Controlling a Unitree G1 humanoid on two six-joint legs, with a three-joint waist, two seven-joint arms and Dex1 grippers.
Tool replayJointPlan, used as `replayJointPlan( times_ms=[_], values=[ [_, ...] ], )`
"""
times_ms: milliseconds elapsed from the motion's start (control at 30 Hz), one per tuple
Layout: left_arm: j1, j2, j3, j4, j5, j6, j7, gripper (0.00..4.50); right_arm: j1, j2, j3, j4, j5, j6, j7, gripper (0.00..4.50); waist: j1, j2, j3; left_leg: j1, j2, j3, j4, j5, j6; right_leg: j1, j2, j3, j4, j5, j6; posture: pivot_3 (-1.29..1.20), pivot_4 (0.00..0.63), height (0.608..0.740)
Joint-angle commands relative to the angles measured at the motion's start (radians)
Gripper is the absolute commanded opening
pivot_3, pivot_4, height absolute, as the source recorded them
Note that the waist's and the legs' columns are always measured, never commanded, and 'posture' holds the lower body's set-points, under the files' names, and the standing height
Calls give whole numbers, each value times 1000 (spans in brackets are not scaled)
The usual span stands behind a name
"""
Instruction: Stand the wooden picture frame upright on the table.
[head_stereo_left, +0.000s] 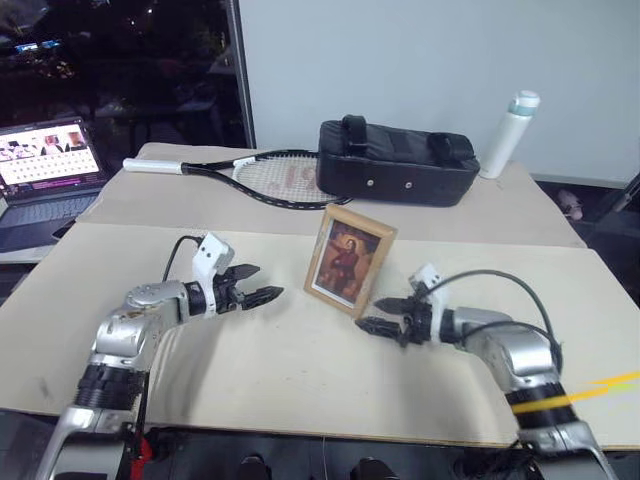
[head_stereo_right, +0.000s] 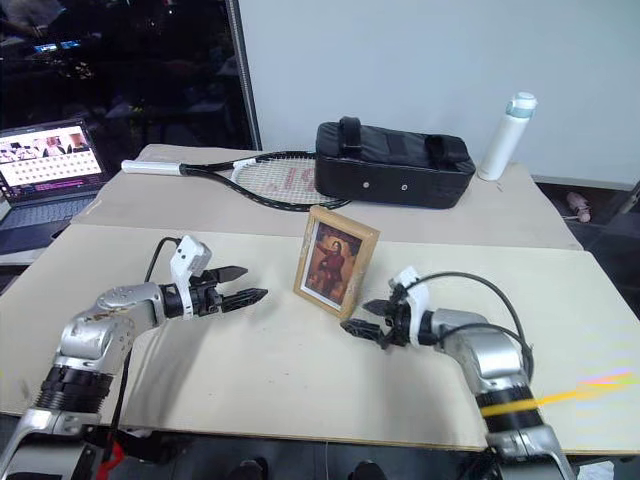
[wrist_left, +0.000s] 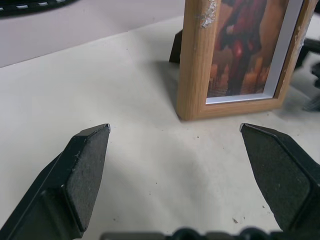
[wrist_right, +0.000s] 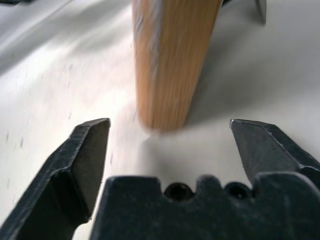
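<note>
Frame (head_stereo_left: 349, 260): one wooden picture frame, standing upright on the table (head_stereo_left: 300, 370), long axis vertical, picture face turned toward the camera and slightly toward the robot's left, top leaning back a little. Light-wood border, scuffed near one upper edge in the left wrist view; inner white mat; dark-toned portrait of a figure in red and brown. Dark prop of the fold-out stand just visible behind the left edge in the left wrist view. Position: near the middle of the front board, between the two grippers, free of both. Grippers: two. Left gripper (head_stereo_left: 262, 295) on the frame's left side, near but apart, jaws spread wide with nothing between them, pointing at the frame's lower corner. Right gripper (head_stereo_left: 377, 314) just beside the frame's lower right corner, jaws likewise spread and empty, frame edge seen blurred straight ahead in the right wrist view. Table boards: two, pale beige, the rear one set slightly higher. On the rear board: one tennis racket (head_stereo_left: 250, 177), one black padded bag (head_stereo_left: 396, 164), one white bottle (head_stereo_left: 509, 133) standing at the far right. One open laptop (head_stereo_left: 45, 170) beyond the table's left edge.
</note>
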Motion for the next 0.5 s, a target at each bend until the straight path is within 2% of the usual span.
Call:
replayJointPlan(
  times_ms=[33, 133, 200, 333, 500],
  values=[
    [87, 0, 50, -46, 6, -75, -11, 4500, 164, -114, -81, -53, -69, -214, 54, 4462, 2, 0, 0, 0, 0, 0, 0, 0, 0, 1, 0, 0, -1, 0, 0, 0, 150, 676],
    [134, -9, 51, -47, 31, -118, 5, 4500, 226, -112, -167, -41, -109, -401, -18, 4462, 1, -1, -1, 2, 0, 0, 1, 0, 1, 4, 0, 0, -4, 0, 1, 0, 150, 676],
    [150, -8, 46, -46, 67, -149, 28, 4500, 234, -77, -227, -55, -88, -447, -70, 4462, -4, -1, -1, 2, 0, 1, 2, 1, 1, 4, 0, 0, -4, 2, 1, 0, 150, 676],
    [183, 9, 21, -94, 155, -207, 65, 4500, 259, -38, -272, -96, -82, -469, -142, 4462, -14, -1, -1, 3, 0, 2, 2, 2, 3, 4, 0, 2, -5, 5, 2, 0, 150, 676],
    [176, -26, 34, -171, 114, -97, 119, 4500, 282, -11, -272, -124, -83, -462, -186, 4462, -8, -1, -1, 2, 0, 2, 1, 2, 3, 4, 0, 2, -6, 5, 2, 0, 150, 676]
  ],
)
